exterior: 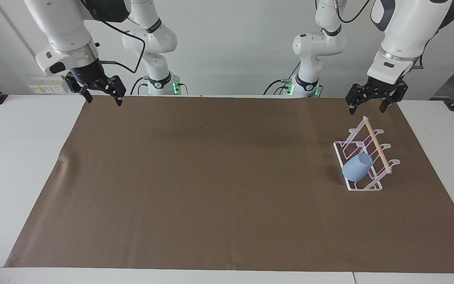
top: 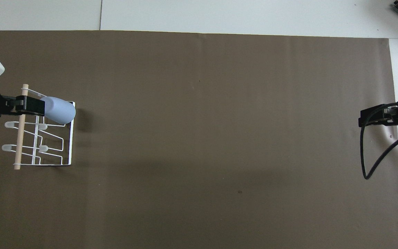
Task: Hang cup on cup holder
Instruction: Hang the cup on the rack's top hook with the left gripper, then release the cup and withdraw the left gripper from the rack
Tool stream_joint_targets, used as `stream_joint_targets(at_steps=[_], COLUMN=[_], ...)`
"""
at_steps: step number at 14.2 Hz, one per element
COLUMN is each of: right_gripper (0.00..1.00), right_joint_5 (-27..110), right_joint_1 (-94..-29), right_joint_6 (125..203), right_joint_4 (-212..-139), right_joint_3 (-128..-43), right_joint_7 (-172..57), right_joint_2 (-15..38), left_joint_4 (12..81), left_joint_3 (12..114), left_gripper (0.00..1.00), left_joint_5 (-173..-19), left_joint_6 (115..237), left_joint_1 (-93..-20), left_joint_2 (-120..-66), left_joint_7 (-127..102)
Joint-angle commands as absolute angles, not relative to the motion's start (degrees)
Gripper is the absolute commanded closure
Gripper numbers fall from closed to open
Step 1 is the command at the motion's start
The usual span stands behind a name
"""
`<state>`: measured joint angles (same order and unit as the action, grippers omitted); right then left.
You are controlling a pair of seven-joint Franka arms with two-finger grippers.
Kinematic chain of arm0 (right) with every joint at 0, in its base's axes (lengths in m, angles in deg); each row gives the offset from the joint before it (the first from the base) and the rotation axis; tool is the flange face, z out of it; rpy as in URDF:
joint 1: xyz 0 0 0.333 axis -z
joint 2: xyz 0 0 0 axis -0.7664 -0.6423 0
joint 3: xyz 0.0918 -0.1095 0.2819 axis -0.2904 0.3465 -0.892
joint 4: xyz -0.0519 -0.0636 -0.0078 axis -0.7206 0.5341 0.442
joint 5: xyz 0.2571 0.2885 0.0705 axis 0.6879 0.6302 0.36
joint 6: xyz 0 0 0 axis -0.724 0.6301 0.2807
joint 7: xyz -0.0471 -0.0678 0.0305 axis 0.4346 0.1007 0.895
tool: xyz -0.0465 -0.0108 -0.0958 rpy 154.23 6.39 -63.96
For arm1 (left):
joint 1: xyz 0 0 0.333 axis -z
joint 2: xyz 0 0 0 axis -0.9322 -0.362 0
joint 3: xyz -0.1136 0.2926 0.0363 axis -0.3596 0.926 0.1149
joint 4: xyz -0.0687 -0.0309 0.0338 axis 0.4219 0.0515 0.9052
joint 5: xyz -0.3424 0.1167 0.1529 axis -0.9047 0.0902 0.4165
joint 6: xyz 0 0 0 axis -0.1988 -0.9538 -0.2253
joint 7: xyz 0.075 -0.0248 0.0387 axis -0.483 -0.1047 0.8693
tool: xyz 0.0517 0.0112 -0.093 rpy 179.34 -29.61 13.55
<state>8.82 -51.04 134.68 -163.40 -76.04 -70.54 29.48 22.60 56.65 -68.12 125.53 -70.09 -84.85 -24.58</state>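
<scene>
Light-blue cup (exterior: 356, 167) hangs tilted on unlabelled white wire cup holder (exterior: 370, 187).

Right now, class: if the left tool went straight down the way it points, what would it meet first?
Probably the cup holder, near its wooden dowel; the open left tool hangs above that end. Depth is uncertain, so it might meet the brown mat instead.
</scene>
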Motion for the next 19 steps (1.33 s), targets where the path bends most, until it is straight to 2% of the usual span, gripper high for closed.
stream_joint_targets(at_steps=[1,3,5,9,19], right_gripper=[0.0,0.0,0.0,0.0,0.0], right_joint_5=[8.0,8.0,8.0,9.1,9.3], right_joint_1=[-50.7,-50.4,-50.5,-50.4,-50.6], right_joint_6=[134.0,134.0,134.2,134.9,135.2], right_joint_4=[-163.6,-164.2,-164.8,-164.6,-166.2], right_joint_3=[-76.4,-76.4,-76.3,-76.3,-76.2], right_joint_7=[-69.3,-69.2,-69.2,-69.2,-69.1], right_joint_2=[29.2,29.5,29.8,29.8,30.6], left_joint_4=[17.8,18.1,20.9,25.3,23.6], left_joint_3=[57.1,58.8,65.1,68.7,68.0], left_gripper=[0.0,0.0,0.0,0.0,0.0], left_joint_5=[-70.7,-70.8,-70.8,-70.8,-72.0], left_joint_6=[121.5,121.0,120.6,119.7,119.1], left_joint_1=[-71.5,-70.9,-65.1,-63.0,-63.0], left_joint_2=[-87.5,-86.0,-82.4,-78.6,-79.4], left_joint_7=[-30.4,-31.7,-33.3,-33.3,-32.5])
